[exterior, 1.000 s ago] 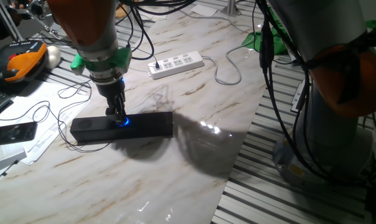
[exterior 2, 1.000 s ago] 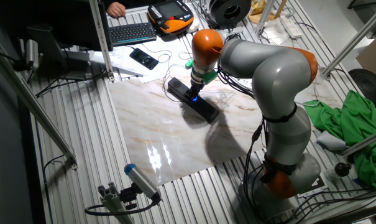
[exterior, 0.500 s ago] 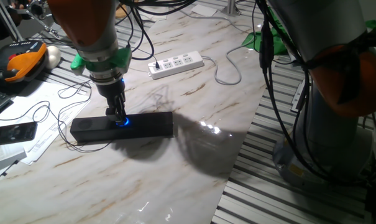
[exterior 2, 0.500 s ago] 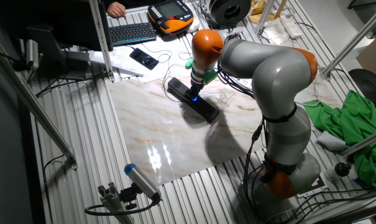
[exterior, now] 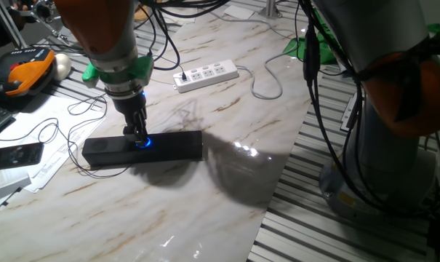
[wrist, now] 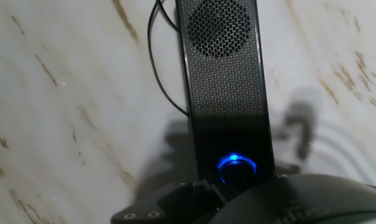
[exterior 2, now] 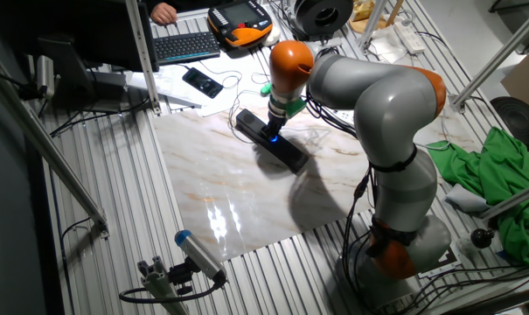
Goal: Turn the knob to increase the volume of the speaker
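Speaker: long black bar (exterior: pixel 143 148), lying flat on the marble bench (exterior: pixel 227 124), left of centre in one fixed view; upper middle in the other fixed view (exterior 2: pixel 273 140); runs top to bottom in the hand view (wrist: pixel 225 93).
Knob: small dial with a glowing blue ring (exterior: pixel 142 141), at the middle of the bar; low centre in the hand view (wrist: pixel 236 168).
Gripper: (exterior: pixel 137 134) points straight down, tips at the knob.
Fingers: appear to sit at the blue ring; whether they are clamped on it, together or apart, I cannot tell, since the hand's body hides the tips in the hand view.
Cable: thin black lead (wrist: pixel 156 56) leaves the bar's left side, upper centre of the hand view.
Other items: white power strip (exterior: pixel 206 74) above the bar; flat phone (exterior: pixel 14 155) at the left edge.
Step in hand: judged to be turning the dial.
Handling advice: keep the wrist axis centred over the ring, press lightly, rotate slowly; the bar is light and unsecured, so too much sideways force could swing it on the bench.
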`<state>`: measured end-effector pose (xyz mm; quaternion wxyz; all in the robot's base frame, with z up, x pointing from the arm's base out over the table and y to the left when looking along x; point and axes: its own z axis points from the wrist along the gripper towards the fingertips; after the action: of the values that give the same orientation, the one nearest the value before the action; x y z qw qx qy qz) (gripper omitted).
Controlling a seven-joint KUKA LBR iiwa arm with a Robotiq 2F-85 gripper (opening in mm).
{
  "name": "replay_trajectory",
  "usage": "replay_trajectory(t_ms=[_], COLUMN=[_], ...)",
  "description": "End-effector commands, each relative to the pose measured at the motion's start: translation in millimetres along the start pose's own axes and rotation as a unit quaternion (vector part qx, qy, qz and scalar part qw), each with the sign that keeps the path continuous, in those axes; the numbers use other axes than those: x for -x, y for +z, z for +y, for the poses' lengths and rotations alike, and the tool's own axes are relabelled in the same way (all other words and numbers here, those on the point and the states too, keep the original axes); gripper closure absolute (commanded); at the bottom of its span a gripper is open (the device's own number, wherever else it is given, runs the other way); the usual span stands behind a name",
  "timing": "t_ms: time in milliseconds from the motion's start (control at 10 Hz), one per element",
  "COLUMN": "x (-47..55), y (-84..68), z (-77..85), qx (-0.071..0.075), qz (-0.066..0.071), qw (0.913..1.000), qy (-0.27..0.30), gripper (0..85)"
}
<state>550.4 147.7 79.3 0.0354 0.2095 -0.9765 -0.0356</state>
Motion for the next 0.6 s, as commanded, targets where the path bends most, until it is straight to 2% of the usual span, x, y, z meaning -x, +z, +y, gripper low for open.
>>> replay_trajectory(t_ms=[0,500], x=[-0.1,0.1], y=[0.4,0.0], z=[-0.1,0.3], qx=[0.003,0.003], qz=[0.000,-0.003], qw=[1.0000,0.9996], qy=[0.005,0.028], gripper=[51.0,51.0])
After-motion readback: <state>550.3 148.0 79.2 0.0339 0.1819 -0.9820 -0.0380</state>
